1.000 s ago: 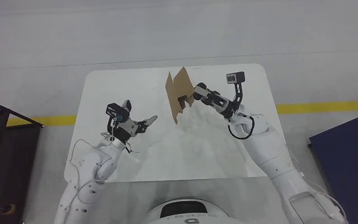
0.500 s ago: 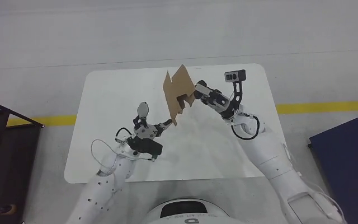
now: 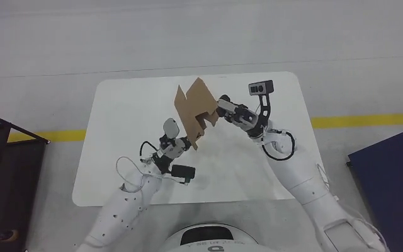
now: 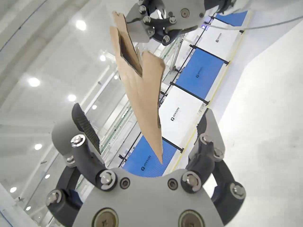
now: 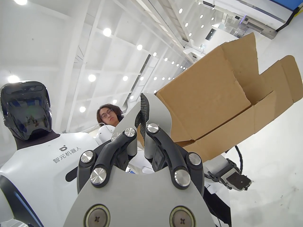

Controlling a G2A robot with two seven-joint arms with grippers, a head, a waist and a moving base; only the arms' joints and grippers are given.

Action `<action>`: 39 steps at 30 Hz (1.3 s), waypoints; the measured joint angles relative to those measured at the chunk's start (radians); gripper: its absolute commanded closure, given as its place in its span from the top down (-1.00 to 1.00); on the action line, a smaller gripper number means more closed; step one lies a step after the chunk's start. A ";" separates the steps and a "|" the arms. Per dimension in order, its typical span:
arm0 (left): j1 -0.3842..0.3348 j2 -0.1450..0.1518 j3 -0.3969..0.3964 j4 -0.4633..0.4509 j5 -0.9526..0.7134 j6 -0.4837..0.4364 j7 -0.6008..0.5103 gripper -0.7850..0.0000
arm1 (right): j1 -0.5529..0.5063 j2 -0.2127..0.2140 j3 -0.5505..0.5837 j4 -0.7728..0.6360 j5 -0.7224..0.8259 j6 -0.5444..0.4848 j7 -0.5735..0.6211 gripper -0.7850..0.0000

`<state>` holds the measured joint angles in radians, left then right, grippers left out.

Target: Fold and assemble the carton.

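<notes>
A flattened brown carton (image 3: 194,112) hangs tilted above the middle of the white table (image 3: 126,107), its flaps partly spread. My right gripper (image 3: 218,108) is shut on the carton's right edge; in the right wrist view the fingers (image 5: 151,109) pinch a flap of the carton (image 5: 213,100). My left gripper (image 3: 178,137) sits just below the carton's lower corner, pointing up. In the left wrist view the left gripper (image 4: 142,112) is open, and the carton's (image 4: 144,90) pointed corner reaches down between its fingers without either pad touching it. The right gripper (image 4: 151,29) shows at the carton's far end.
The table's left part and its front strip (image 3: 252,179) are bare. A yellow floor line (image 3: 359,120) runs past both sides of the table. A black cart (image 3: 16,170) stands off the left edge, and a dark blue surface (image 3: 384,170) lies at the right.
My left arm swung right from the table's left part and turned its open gripper up under the carton. The right gripper tipped the carton slightly leftward.
</notes>
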<state>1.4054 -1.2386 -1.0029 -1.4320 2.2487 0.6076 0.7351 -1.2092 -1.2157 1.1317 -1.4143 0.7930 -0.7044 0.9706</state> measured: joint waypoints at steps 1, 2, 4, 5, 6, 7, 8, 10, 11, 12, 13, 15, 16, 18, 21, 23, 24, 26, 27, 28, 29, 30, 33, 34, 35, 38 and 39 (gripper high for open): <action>-0.007 -0.003 0.007 0.008 0.003 0.018 -0.003 1.00 | -0.002 0.000 0.000 -0.001 0.003 0.002 0.004 -1.00; -0.012 -0.007 0.012 0.015 0.005 0.035 -0.007 1.00 | -0.004 0.000 0.001 -0.003 0.006 0.003 0.007 -1.00; -0.020 -0.013 0.022 0.027 0.002 0.067 -0.017 0.99 | -0.010 0.000 0.005 -0.007 0.008 0.003 0.013 -1.00; -0.023 -0.015 0.025 0.031 0.000 0.078 -0.020 0.95 | -0.014 0.000 0.006 -0.009 0.006 0.002 0.016 -1.00; -0.027 -0.018 0.028 0.036 -0.001 0.090 -0.020 0.85 | -0.018 0.000 0.009 -0.012 0.004 0.002 0.018 -1.00; -0.030 -0.019 0.028 0.039 -0.002 0.098 -0.021 0.75 | -0.022 0.001 0.010 -0.015 0.002 0.002 0.019 -1.00; -0.031 -0.021 0.029 0.041 -0.005 0.105 -0.021 0.64 | -0.025 0.001 0.012 -0.017 0.000 0.002 0.020 -1.00; -0.033 -0.023 0.028 0.042 -0.012 0.114 -0.022 0.29 | -0.032 0.001 0.015 -0.020 -0.005 0.003 0.021 -1.00; -0.033 -0.024 0.028 0.042 -0.016 0.114 -0.022 -0.01 | -0.034 0.001 0.016 -0.020 -0.008 0.005 0.021 -1.00; -0.033 -0.025 0.027 0.040 -0.022 0.113 -0.023 -0.15 | -0.037 0.001 0.017 -0.020 -0.016 0.007 0.020 -1.00; -0.032 -0.025 0.026 0.039 -0.024 0.112 -0.022 -0.29 | -0.038 0.001 0.019 -0.021 -0.023 0.008 0.018 -1.00; -0.029 -0.025 0.021 0.036 -0.020 0.112 -0.018 -0.92 | -0.042 0.002 0.020 -0.024 -0.040 0.010 0.014 -1.00; -0.027 -0.025 0.018 0.034 -0.017 0.114 -0.015 -1.00 | -0.044 0.002 0.021 -0.027 -0.046 0.011 0.011 -1.00; -0.023 -0.023 0.008 0.031 -0.009 0.120 -0.011 -1.00 | -0.048 0.002 0.022 -0.031 -0.053 0.014 0.007 -1.00; -0.017 -0.020 -0.013 0.026 -0.004 0.124 -0.004 -1.00 | -0.051 0.001 0.023 -0.034 -0.055 0.021 0.006 0.51; -0.013 -0.017 -0.028 0.022 -0.002 0.126 0.002 -1.00 | -0.051 0.001 0.023 -0.033 -0.061 0.026 0.006 1.00; -0.010 -0.015 -0.039 0.019 -0.003 0.127 0.007 -1.00 | -0.049 0.001 0.022 -0.032 -0.063 0.029 0.005 1.00; -0.007 -0.012 -0.057 0.011 -0.010 0.127 0.012 -1.00 | -0.047 0.000 0.021 -0.031 -0.061 0.032 0.003 1.00; -0.005 -0.010 -0.069 0.005 -0.017 0.126 0.012 -1.00 | -0.045 -0.001 0.021 -0.030 -0.057 0.033 0.003 1.00; -0.003 -0.009 -0.079 0.000 -0.024 0.123 0.011 -1.00 | -0.043 -0.002 0.021 -0.029 -0.052 0.033 0.004 1.00; -0.002 -0.008 -0.088 -0.006 -0.031 0.117 0.009 -1.00 | -0.041 -0.002 0.022 -0.027 -0.048 0.032 0.005 1.00; 0.001 -0.006 -0.100 -0.016 -0.043 0.106 0.005 -1.00 | -0.039 -0.002 0.026 -0.022 -0.043 0.029 0.006 1.00; 0.012 -0.002 -0.127 -0.045 -0.090 0.041 -0.018 -1.00 | -0.039 0.000 0.050 -0.006 -0.032 0.010 0.002 1.00; 0.016 0.000 -0.135 -0.057 -0.104 0.015 -0.025 -1.00 | -0.041 0.001 0.061 -0.001 -0.029 0.003 0.002 1.00; 0.021 0.002 -0.144 -0.068 -0.112 -0.010 -0.030 -1.00 | -0.045 0.003 0.072 0.002 -0.028 -0.006 0.003 1.00; 0.039 0.008 -0.168 -0.109 -0.149 -0.110 -0.055 -1.00 | -0.059 0.009 0.106 0.010 -0.048 -0.032 0.012 1.00; 0.048 0.011 -0.176 -0.130 -0.168 -0.163 -0.067 -1.00 | -0.059 0.009 0.107 0.011 -0.049 -0.033 0.013 1.00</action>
<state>1.4534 -1.2278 -1.1787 -1.5618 2.0802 0.4446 0.6677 -1.2684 -1.2064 1.2386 -1.4038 0.7440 -0.7374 0.9834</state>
